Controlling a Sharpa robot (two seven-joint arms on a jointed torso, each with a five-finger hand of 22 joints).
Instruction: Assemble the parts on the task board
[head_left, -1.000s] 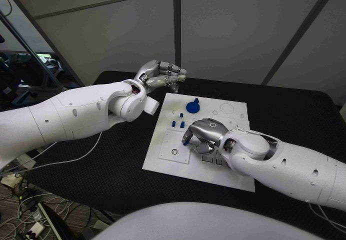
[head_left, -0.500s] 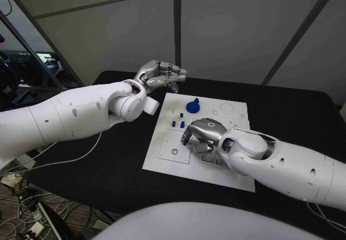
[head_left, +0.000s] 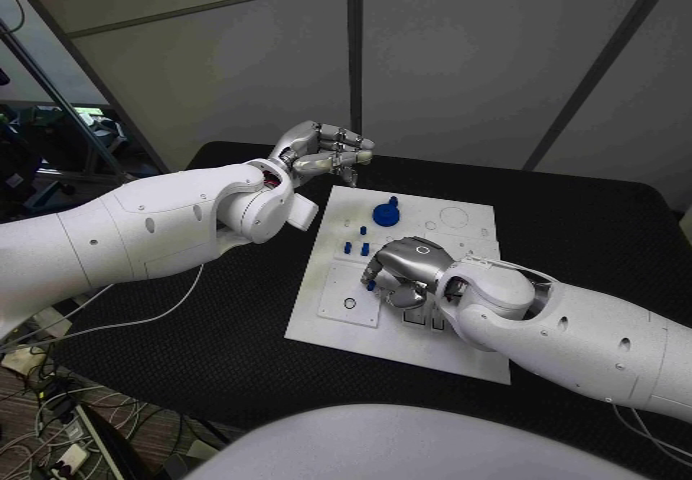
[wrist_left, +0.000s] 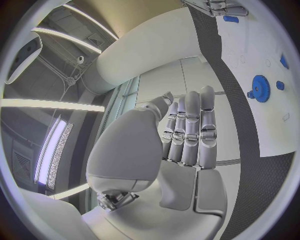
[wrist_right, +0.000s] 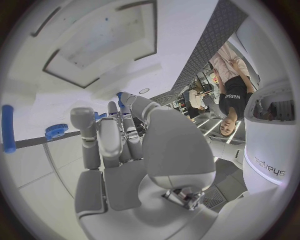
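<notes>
Right robot hand (head_left: 404, 270) pinching a small blue part (wrist_right: 120, 99) over the task board (head_left: 462, 352), left robot hand (head_left: 325, 148) raised, holding nothing

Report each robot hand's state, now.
Left robot hand: raised beyond the task board, fingers slightly bent and together, holding nothing; open.
Right robot hand: curled down on the board with a small blue part at its fingertips; a grip cannot be told.

the white task board (head_left: 469, 355) lies flat mid-table. a blue gear (head_left: 385, 212) stands at its 12 o'clock; small blue pegs (head_left: 356, 246), seemingly upright, sit toward 10 o'clock.
</notes>
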